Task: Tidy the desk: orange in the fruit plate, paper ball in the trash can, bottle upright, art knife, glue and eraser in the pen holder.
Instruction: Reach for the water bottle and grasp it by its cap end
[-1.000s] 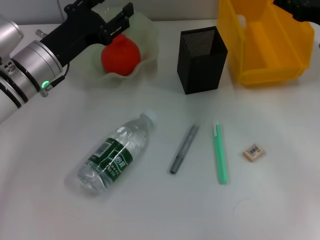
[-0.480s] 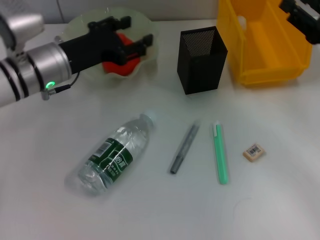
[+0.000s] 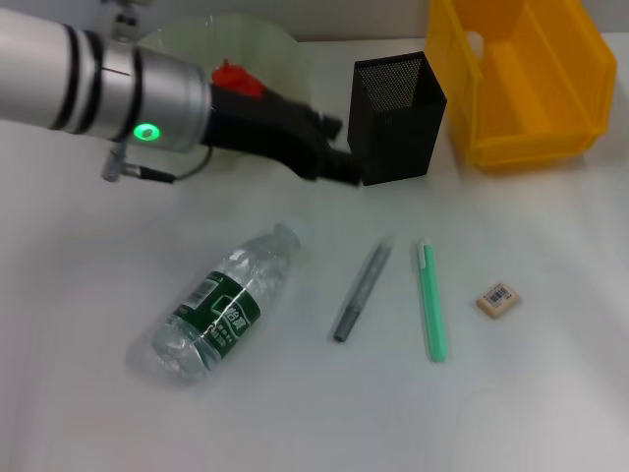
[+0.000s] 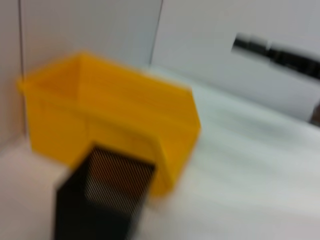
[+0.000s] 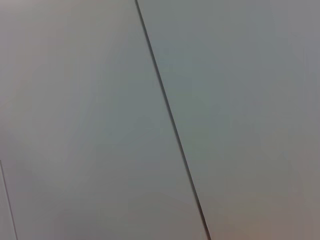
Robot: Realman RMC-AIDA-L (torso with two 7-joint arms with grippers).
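Bin (image 3: 521, 88) at 1 o'clock, paper ball not visible inside. Plate (image 3: 197, 39) at 11 holds orange (image 3: 236, 79): done. Bottle (image 3: 221, 305) lying at 8, not yet upright. Holder (image 3: 395, 118) at 12 empty. Knife (image 3: 361, 292), glue (image 3: 433, 300), eraser (image 3: 498, 299) loose, open room around. Left gripper (image 3: 339, 162) beside holder, jaw state unclear. Right gripper not in view.

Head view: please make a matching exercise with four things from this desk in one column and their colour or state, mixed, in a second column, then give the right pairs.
Things:
1. clear plastic water bottle
2. square metal-mesh pen holder
3. large rectangular plastic bin
4. small rectangular eraser

States:
A. bright yellow
B. beige with a barcode sticker
C. lying on its side
D. black, standing upright

Pairs: 1-C, 2-D, 3-A, 4-B
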